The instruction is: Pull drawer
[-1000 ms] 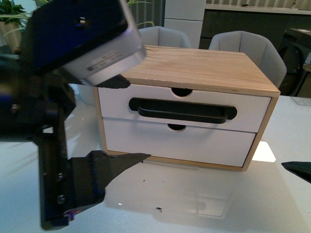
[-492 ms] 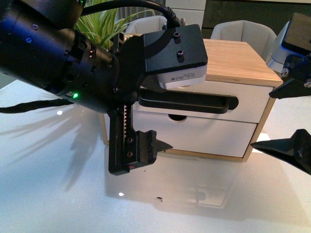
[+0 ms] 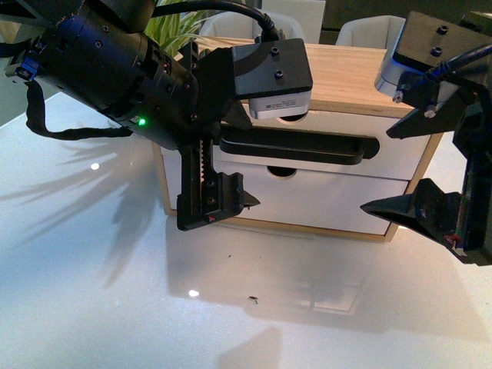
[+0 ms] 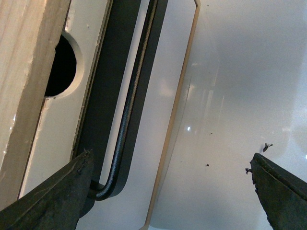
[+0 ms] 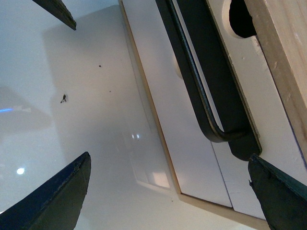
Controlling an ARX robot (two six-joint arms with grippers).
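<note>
The drawer (image 3: 396,159) is the upper one in a small wooden cabinet, white-fronted with a long black bar handle (image 3: 300,150) and a notch (image 4: 60,67) in its top edge. It looks shut. My left gripper (image 3: 231,165) is open at the handle's left end. One finger (image 4: 48,201) lies by the bar's bend (image 4: 108,189), the other finger (image 4: 283,191) over the table. My right gripper (image 3: 377,171) is open at the handle's right end. One finger (image 5: 280,196) sits close to the bar's end (image 5: 225,136). Neither gripper holds anything.
Below is a second white drawer front (image 3: 323,204) with a notch and no handle. The cabinet top (image 3: 346,73) is pale wood. The glossy white table (image 3: 92,292) carries a few dark specks (image 3: 252,300). A plant (image 3: 173,27) and grey chairs (image 3: 369,27) stand behind.
My right gripper has come in from the right edge to the handle's right end. My left arm has swung in from the near left to the handle's left end.
</note>
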